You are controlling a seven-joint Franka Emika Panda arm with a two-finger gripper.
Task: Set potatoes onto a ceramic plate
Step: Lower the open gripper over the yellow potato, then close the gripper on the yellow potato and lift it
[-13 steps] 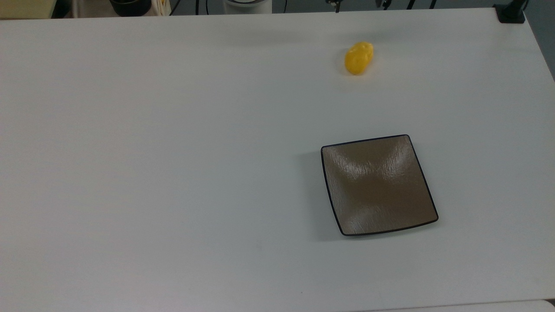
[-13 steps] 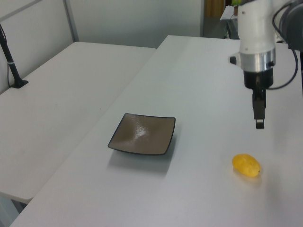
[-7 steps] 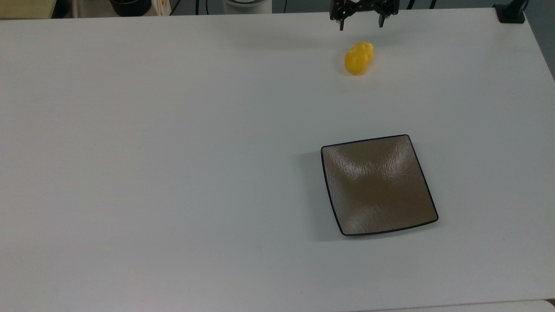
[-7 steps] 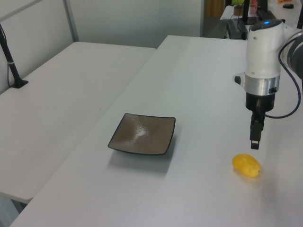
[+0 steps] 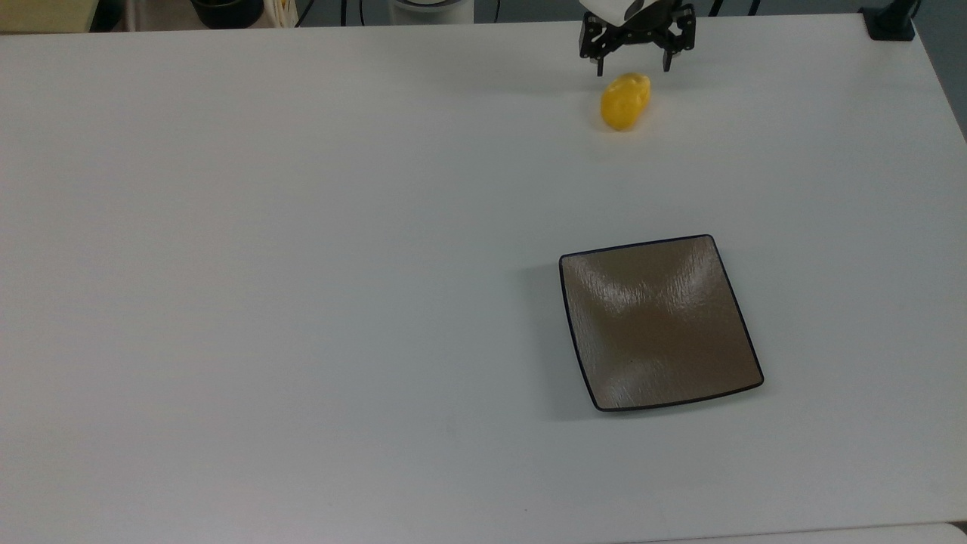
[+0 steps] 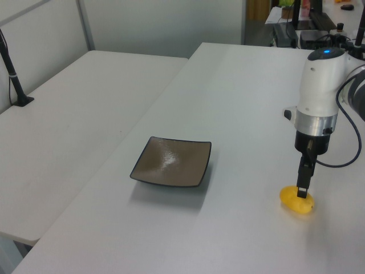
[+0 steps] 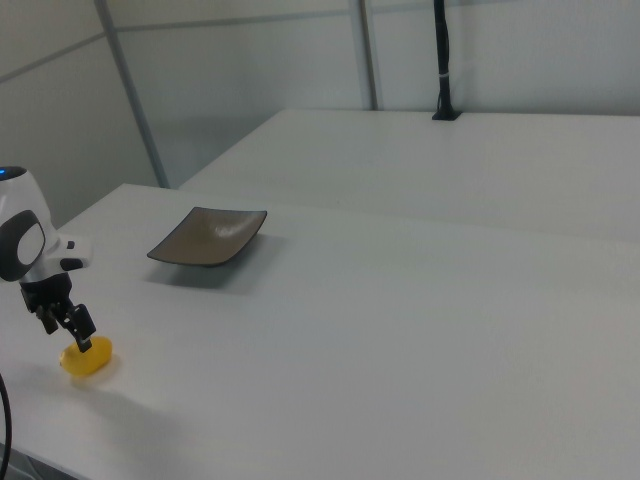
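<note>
In the top view the ceramic plate (image 5: 659,323) sits in the lower right of the frame, empty, on the white worktop (image 5: 302,302). Well apart from it, near the upper edge and right of centre, lies the potato (image 5: 625,100). Just beyond the potato is the claw (image 5: 634,69), its two fingers spread wide, one tip either side of the potato's far end.

The likeliest trouble, as I judge it, is a poor grip. The potato is small, lumpy and rounded, lying at a slant to the finger line; if the fingers close on its end and not its middle, it could squirt out or roll across the smooth worktop. Coming down too far could press the fingertips into the worktop.

The top view shows the finger spread and the sideways alignment, but not height. The left view, with the potato in the lower right of the frame, shows a fingertip (image 6: 303,193) still above the potato, though overlapping it in the picture. The right view places both in the lower left, the plate farther back.
</note>
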